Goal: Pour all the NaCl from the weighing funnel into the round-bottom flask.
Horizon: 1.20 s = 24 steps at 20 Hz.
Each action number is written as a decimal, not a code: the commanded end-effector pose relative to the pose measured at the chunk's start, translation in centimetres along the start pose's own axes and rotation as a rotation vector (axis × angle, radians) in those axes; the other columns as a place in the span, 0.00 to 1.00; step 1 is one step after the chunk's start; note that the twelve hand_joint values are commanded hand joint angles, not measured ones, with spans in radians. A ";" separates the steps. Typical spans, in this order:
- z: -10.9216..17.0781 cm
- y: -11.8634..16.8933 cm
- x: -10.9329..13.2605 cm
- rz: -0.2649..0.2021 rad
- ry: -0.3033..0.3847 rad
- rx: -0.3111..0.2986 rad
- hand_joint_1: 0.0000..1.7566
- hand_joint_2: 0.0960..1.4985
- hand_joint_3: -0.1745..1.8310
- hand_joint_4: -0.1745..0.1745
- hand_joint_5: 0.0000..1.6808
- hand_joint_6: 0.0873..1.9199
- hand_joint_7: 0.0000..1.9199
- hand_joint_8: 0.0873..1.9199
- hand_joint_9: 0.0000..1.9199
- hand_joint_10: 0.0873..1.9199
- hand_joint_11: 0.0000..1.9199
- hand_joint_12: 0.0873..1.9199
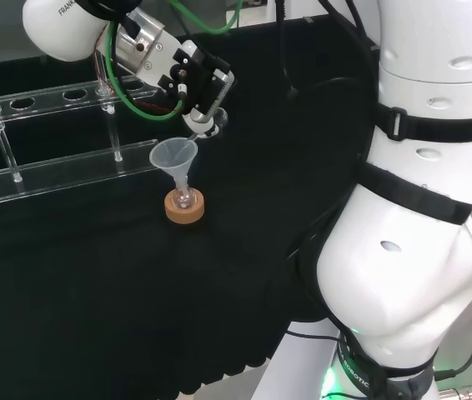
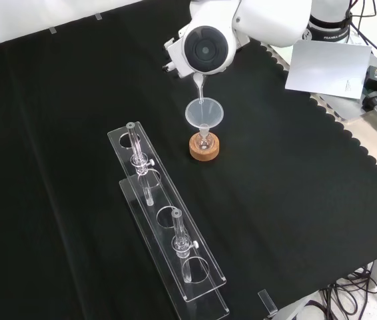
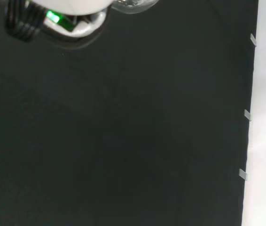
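1. The weighing funnel (image 2: 199,84) is a slim, pale, clear piece, tipped steeply with its outlet down over the wide mouth of a translucent cone-shaped funnel (image 1: 174,157), just above its rim.
2. That funnel's stem drops into the neck of the small clear round-bottom flask (image 1: 184,200), which sits in a tan cork ring (image 2: 205,147) near the middle of the surface (image 2: 295,200).
3. By this pose the pour looks under way or close to its end. I cannot tell whether any salt remains in the weighing funnel or how much lies in the flask.
4. The hand (image 1: 201,87), black and white with a ribbed pad, has its fingers curled round the upper end of the weighing funnel.
5. The surface is matte black cloth.
6. A long clear plastic rack (image 2: 168,227) with round holes holds a few slender glass pieces, well apart from the flask.
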<state>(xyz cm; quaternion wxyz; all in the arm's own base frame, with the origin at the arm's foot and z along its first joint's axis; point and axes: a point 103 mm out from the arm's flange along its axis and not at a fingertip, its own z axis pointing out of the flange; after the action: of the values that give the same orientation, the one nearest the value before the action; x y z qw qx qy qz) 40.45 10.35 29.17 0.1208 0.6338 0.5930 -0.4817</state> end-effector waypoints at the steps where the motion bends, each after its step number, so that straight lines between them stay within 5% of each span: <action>1: -0.1 -0.1 0.0 0.012 -0.012 0.002 0.63 0.43 0.40 1.00 0.72 0.38 0.26 0.31 0.49 0.12 0.44 0.51; 24: -1.4 -0.2 0.4 0.032 -0.089 0.012 0.63 0.43 0.40 1.00 0.72 0.38 0.26 0.31 0.49 0.12 0.44 0.51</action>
<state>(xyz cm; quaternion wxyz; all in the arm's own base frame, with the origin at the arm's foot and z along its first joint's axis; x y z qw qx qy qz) 40.95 11.29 29.56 0.1459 0.6219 0.5794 -0.5062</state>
